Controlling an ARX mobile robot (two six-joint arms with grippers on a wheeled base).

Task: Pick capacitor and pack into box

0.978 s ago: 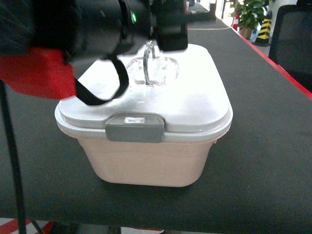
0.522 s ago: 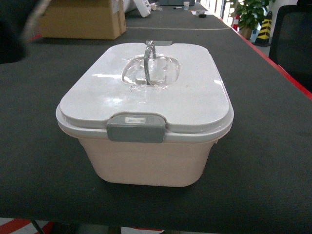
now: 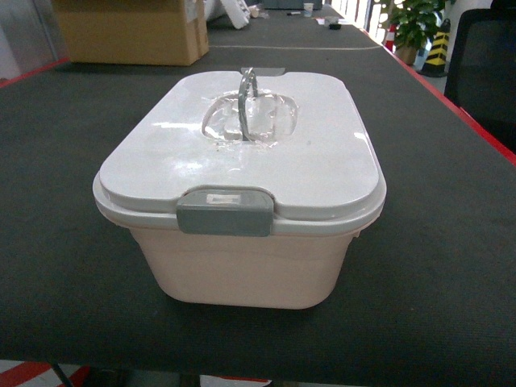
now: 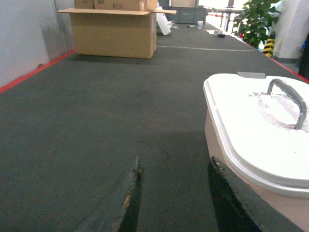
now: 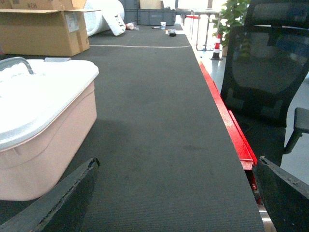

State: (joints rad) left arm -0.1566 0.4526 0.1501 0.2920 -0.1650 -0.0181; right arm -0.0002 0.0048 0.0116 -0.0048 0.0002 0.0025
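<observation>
The pale pink box [image 3: 242, 266] stands on the dark table with its white lid [image 3: 242, 153] on, grey latch [image 3: 223, 211] at the front and grey handle [image 3: 247, 101] upright. It also shows at the right of the left wrist view as the box [image 4: 217, 140] and at the left of the right wrist view as the box [image 5: 48, 140]. My left gripper [image 4: 174, 166] is open, low over bare mat just left of the box. My right gripper [image 5: 178, 166] is wide open over the mat to the box's right. The capacitor is out of view. Neither gripper shows in the head view.
A brown cardboard carton [image 3: 129, 32] stands at the far left of the table, seen too as the carton [image 4: 116, 31]. The table's red edge [image 5: 227, 121] runs on the right with a black chair [image 5: 265, 72] beyond. A potted plant [image 3: 415, 24] is far right.
One second ago the left arm filled the upper left of the head view over the lid and handle. It withdrew leftward out of that view; the box has not moved.
</observation>
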